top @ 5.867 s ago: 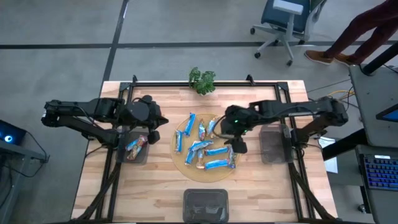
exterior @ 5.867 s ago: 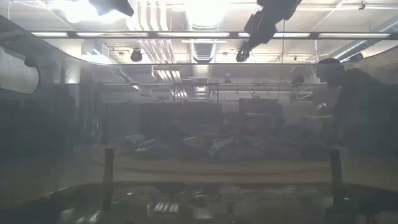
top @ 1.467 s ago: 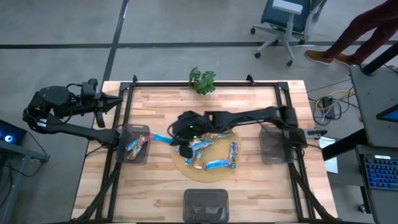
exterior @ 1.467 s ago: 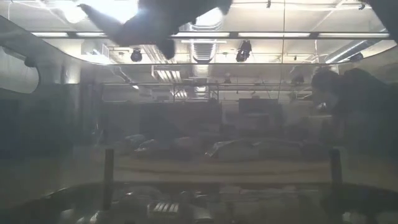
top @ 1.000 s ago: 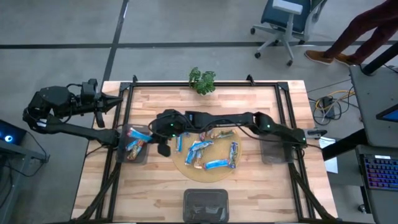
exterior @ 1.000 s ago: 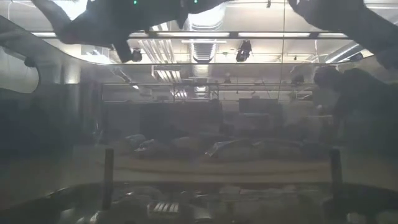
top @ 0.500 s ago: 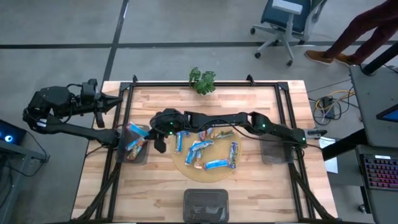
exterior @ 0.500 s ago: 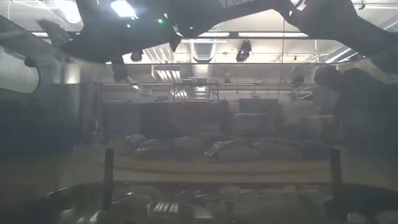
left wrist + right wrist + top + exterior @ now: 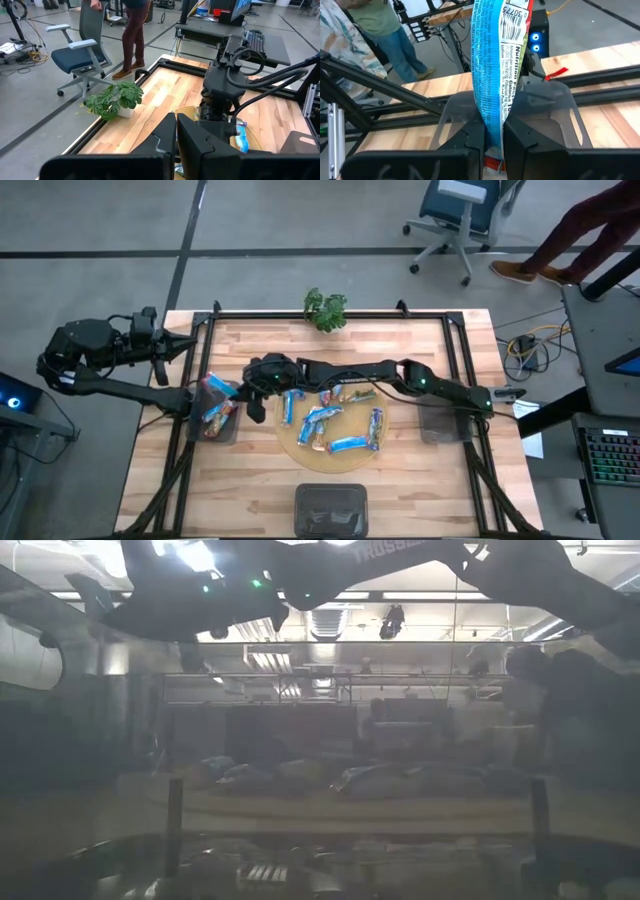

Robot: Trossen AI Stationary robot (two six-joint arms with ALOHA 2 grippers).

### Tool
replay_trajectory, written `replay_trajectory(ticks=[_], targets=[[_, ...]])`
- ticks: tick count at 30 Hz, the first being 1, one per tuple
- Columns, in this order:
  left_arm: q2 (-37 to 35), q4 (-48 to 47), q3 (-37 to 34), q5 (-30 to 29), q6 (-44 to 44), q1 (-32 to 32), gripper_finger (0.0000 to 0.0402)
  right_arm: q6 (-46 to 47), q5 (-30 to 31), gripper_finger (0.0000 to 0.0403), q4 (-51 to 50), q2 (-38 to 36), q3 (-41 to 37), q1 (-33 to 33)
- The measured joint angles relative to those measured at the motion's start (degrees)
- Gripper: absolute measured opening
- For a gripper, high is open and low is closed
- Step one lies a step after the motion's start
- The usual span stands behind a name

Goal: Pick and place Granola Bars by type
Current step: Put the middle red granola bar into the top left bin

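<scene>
The right end effector (image 9: 492,140), clamped on a blue bar (image 9: 496,65) above the left bin (image 9: 218,412), could drop it on the desk if it opens off-centre.

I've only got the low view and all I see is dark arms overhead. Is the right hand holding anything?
Observer: Yes. The right hand is shut on a blue granola bar, pinched at one end.
Operator: Where is that over the table?
Observer: At the far edge of the grey bin left of the round plate. That bin already has bars in it.
Operator: And the left arm?
Observer: It's parked beyond the table's left edge, with the left hand shut and empty.
</scene>
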Motion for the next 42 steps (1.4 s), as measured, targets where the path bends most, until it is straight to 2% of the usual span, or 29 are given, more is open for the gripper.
replay_trajectory(ticks=[9, 15, 21, 26, 31, 36, 42], targets=[[0.0, 0.0, 0.0, 0.0, 0.0, 0.0, 0.0, 5.3, -0.4, 0.0033, -0.4, 2.4, -0.1, -0.6], [0.0, -0.3, 0.0, 0.0, -0.2, 0.0, 0.0, 5.3, -1.3, 0.0033, -0.5, 2.5, -0.1, -0.5], [0.7, -2.1, 0.0, 0.5, -4.2, 0.0, 0.0, 5.3, -8.4, 0.0033, -0.9, 2.4, 0.9, -0.5], [1.2, -2.9, 0.0, 0.7, -4.9, 0.0, 0.0, 2.7, -10.5, 0.0033, -3.4, 0.2, 3.4, 0.1], [1.6, -2.7, 0.0, 0.7, -9.1, 0.0, 0.0002, -2.2, -10.6, 0.0033, -12.0, -4.9, 3.5, 0.2], [1.9, -0.8, 0.0, 0.7, -11.7, 0.0, 0.0032, -8.9, -9.3, 0.0033, -22.5, -9.3, 3.5, 0.5], [2.9, -0.5, 0.0, 0.8, -14.2, 0.0, 0.0107, -12.9, -5.7, 0.0033, -26.8, -12.6, 3.5, 0.3]])
